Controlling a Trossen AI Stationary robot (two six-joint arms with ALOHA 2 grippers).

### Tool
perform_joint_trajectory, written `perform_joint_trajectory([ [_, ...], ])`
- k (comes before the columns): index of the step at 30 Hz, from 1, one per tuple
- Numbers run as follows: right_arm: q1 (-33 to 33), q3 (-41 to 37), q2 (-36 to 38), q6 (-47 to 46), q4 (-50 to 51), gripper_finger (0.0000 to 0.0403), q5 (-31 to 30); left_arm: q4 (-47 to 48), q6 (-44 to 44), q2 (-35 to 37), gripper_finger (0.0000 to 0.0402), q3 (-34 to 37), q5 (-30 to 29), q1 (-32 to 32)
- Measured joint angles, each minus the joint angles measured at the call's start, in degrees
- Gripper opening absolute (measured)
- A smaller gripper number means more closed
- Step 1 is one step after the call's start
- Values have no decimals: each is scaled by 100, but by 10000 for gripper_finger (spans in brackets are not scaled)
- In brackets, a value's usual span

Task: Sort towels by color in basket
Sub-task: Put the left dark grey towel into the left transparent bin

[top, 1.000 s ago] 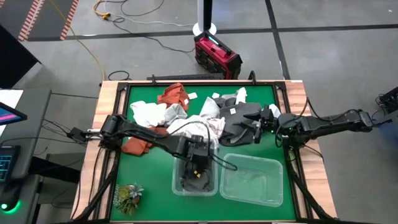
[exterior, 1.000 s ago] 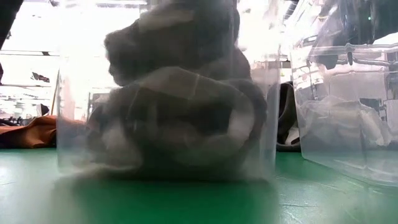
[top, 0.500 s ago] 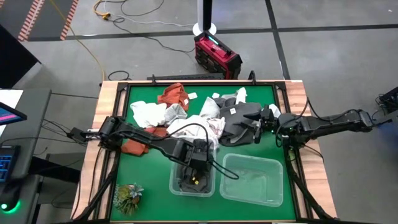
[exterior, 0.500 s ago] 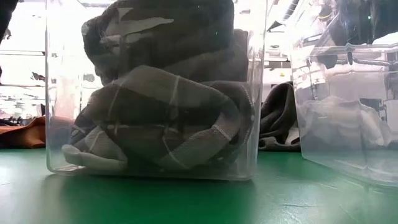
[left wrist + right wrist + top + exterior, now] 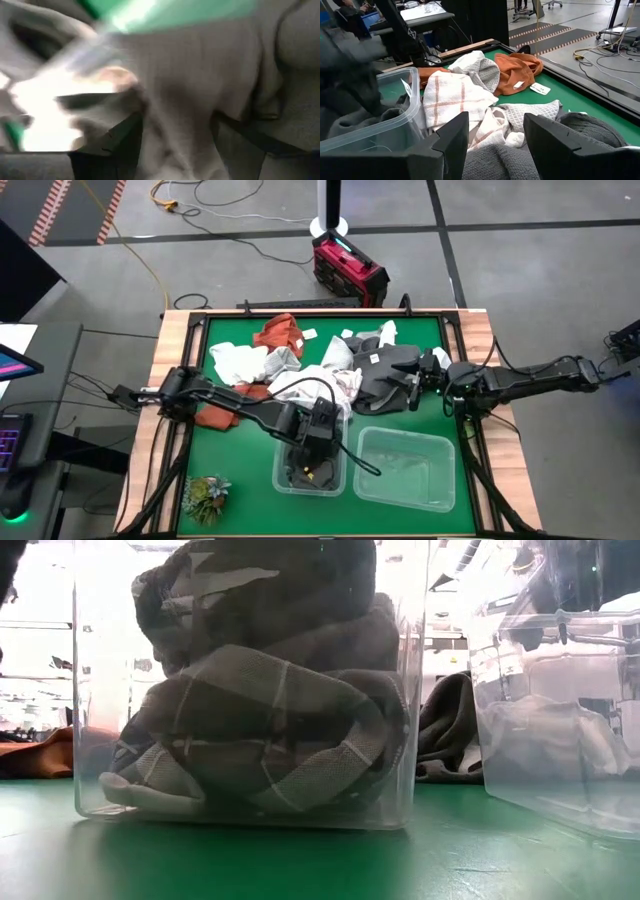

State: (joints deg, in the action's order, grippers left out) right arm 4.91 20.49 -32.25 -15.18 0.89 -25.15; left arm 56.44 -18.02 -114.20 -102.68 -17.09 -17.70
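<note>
A small clear bin (image 5: 281,478) near the table's front holds dark grey towels (image 5: 270,720). My left gripper (image 5: 313,463) reaches down into it and is part open at a dark grey towel (image 5: 180,85). My right gripper (image 5: 413,386) is open at the table's right. Its fingers (image 5: 452,145) lie level over a dark grey towel (image 5: 385,375); I cannot tell whether they touch it. White (image 5: 240,360), plaid (image 5: 322,385) and rust-orange (image 5: 278,335) towels lie heaped across the middle. My left gripper has a bunched part of the dark grey towel (image 5: 175,125) between its two fingers (image 5: 117,150). It comes from above, slanting down into the bin. The towel rests on the other dark grey towels in the bin. Whether it is an edge or a fold does not show.
A larger clear bin (image 5: 450,448) stands right of the small one, with nothing in it. Another rust-orange towel (image 5: 218,416) lies at the left. A green plant tuft (image 5: 205,495) sits at the near left corner. A raised black rim (image 5: 165,380) frames the green mat.
My left gripper has risen a little. The bin has slid slightly to the left and has then come to rest. The towels inside stand about as high as before.
</note>
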Motion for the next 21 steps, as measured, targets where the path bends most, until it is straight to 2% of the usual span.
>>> perform_joint_trajectory([
  [5,-1,-2,0,4,10,219,1,-908,83,-17,226,1082,559,27],
  [8,-2,-2,2,2,11,219,0,-1031,-227,-17,226,1371,457,-87],
  [10,-2,-2,2,2,7,219,0,-961,-441,-6,226,1371,171,-173],
  [16,-2,-2,0,-20,-2,219,0,-421,-836,16,226,575,-508,-405],
  [21,-2,-2,0,-24,-2,219,0,108,-843,16,226,-281,-648,-471],
])
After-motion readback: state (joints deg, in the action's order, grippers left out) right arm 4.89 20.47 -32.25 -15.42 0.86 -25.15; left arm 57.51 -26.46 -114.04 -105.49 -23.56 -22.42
